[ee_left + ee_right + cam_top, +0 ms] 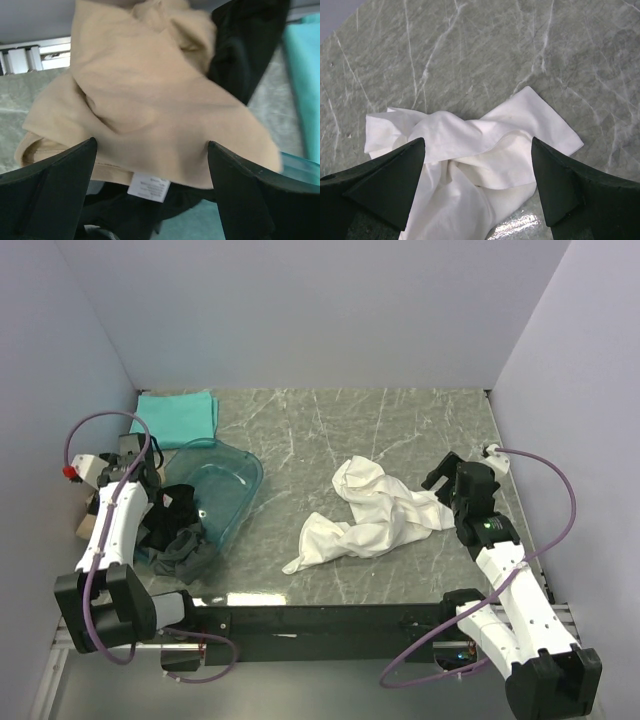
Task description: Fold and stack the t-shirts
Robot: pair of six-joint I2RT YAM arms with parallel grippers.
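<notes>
The white t-shirt (365, 510) lay crumpled and twisted on the table (400, 430), directly beneath and just ahead of the right gripper (478, 144). That gripper's fingers stood wide apart above the cloth, clamped on nothing. The cloth looked light and limp, with no stiffness, so it would likely sag and drag wherever it was lifted. A pinch on a free corner, such as the flat flap just ahead of one fingertip, seemed a better hold than the knotted middle. The left gripper (152, 142) was likewise spread and empty. The tan t-shirt (150, 100) was bunched just beyond its fingertips, with a label (148, 187) between the fingers and dark cloth (245, 45) behind. The teal t-shirt (175, 415) lay folded farther ahead of that gripper, past the bin (240, 480).
</notes>
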